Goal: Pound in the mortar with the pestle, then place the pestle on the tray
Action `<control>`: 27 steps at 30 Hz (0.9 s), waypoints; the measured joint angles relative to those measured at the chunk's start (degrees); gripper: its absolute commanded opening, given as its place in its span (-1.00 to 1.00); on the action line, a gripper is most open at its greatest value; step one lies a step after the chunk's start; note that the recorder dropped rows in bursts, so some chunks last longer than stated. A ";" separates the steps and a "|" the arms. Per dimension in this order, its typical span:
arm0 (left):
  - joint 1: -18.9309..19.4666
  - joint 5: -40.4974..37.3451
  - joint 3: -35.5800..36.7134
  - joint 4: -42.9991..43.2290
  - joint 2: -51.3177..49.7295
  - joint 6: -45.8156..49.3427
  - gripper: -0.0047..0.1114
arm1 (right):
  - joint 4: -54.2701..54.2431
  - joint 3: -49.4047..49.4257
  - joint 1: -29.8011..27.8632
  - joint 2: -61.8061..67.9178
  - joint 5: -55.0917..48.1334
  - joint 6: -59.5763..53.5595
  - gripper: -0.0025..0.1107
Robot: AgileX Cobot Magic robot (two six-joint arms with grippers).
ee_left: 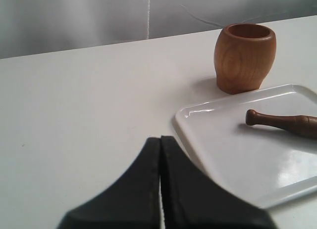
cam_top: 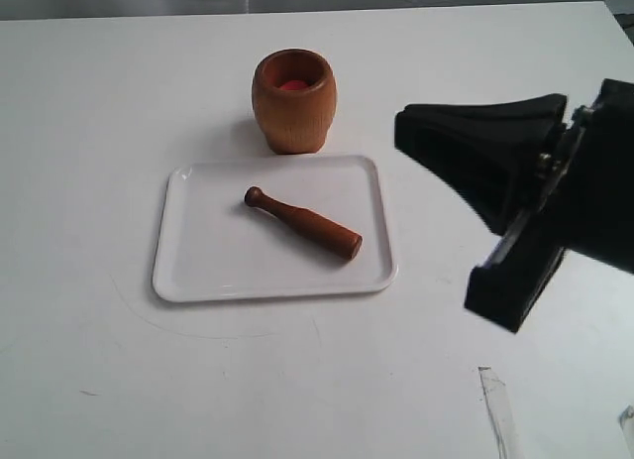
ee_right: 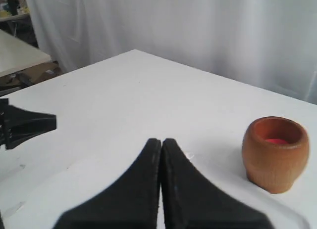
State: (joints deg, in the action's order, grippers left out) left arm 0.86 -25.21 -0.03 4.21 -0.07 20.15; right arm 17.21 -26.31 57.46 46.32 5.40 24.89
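The orange-brown mortar point(cam_top: 294, 107) stands upright on the white table just behind the tray point(cam_top: 208, 251), its reddish inside showing. The dark pestle point(cam_top: 302, 222) lies flat and diagonal on the tray, knob end toward the mortar. My right gripper point(cam_top: 399, 130) hovers to the right of the tray, shut and holding nothing. The left wrist view has the left gripper point(ee_left: 160, 138) shut and empty near the tray point(ee_left: 223, 140), with the pestle point(ee_left: 282, 122) and mortar point(ee_left: 244, 58) beyond. In the right wrist view the right gripper point(ee_right: 161, 140) is shut, the mortar point(ee_right: 275, 162) off to one side.
A clear strip point(cam_top: 498, 409) lies on the table near the front right edge. A white curtain point(ee_right: 198, 31) hangs behind the table. A black arm part point(ee_right: 29, 126) shows at the edge of the right wrist view.
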 measured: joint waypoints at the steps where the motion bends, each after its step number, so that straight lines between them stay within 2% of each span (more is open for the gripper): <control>1: 0.00 0.00 0.00 0.00 0.00 0.00 -0.92 | -0.71 0.60 -1.63 -1.02 0.18 0.30 -0.96; 11: 0.00 0.00 0.00 0.00 0.00 0.00 -0.92 | -4.96 16.56 -19.27 -23.53 4.26 1.61 -0.96; 17: 0.00 0.00 0.00 0.00 0.00 0.00 -0.92 | -4.76 24.72 -27.36 -34.96 5.40 1.40 -0.96; 27: 0.00 0.00 0.00 0.00 0.00 0.00 -0.92 | -4.62 26.11 -36.05 -43.66 -2.42 -0.35 -0.96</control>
State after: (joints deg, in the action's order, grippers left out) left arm 0.86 -25.21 -0.03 4.21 -0.07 20.15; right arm 12.60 -0.20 21.41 2.67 2.98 24.55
